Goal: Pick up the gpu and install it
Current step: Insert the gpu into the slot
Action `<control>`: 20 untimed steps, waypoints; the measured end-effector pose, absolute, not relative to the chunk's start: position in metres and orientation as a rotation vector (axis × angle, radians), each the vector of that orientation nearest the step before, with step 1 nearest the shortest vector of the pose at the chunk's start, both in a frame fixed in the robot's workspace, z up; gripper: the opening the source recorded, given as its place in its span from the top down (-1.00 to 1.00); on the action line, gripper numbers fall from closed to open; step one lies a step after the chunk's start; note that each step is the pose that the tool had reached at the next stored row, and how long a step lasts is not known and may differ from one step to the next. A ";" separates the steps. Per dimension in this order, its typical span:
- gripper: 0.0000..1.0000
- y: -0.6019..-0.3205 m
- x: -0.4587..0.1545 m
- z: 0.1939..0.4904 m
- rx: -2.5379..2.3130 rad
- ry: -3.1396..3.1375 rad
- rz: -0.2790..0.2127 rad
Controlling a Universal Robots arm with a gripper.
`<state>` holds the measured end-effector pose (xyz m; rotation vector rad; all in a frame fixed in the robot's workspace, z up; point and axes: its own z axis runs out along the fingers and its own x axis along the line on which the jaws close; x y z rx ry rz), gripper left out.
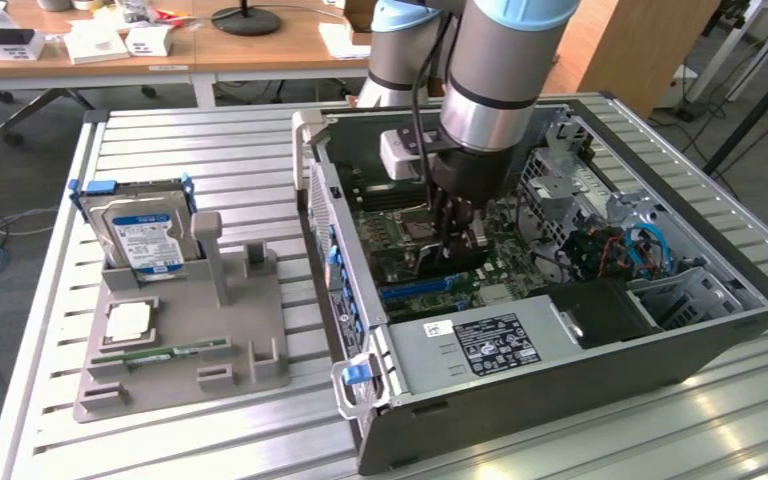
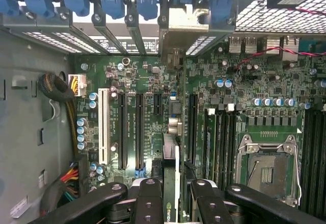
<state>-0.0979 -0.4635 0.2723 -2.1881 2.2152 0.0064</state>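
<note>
End effector [image 2: 175, 189] grips gpu [image 2: 170, 150] edge-on, close over motherboard [image 2: 244, 81]; possibly touching it, contact hidden.

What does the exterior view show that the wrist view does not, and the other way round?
The exterior view adds the arm, the hard drive standing in the grey fixture, the power supply and the slatted table. The wrist view adds the white slot, the white connector with yellow wires, and a logo on the card's edge. Both show the gripper shut on the gpu, over the motherboard inside the open case.
</note>
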 end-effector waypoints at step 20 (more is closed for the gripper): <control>0.48 -0.463 -0.104 0.271 -2.188 2.215 0.006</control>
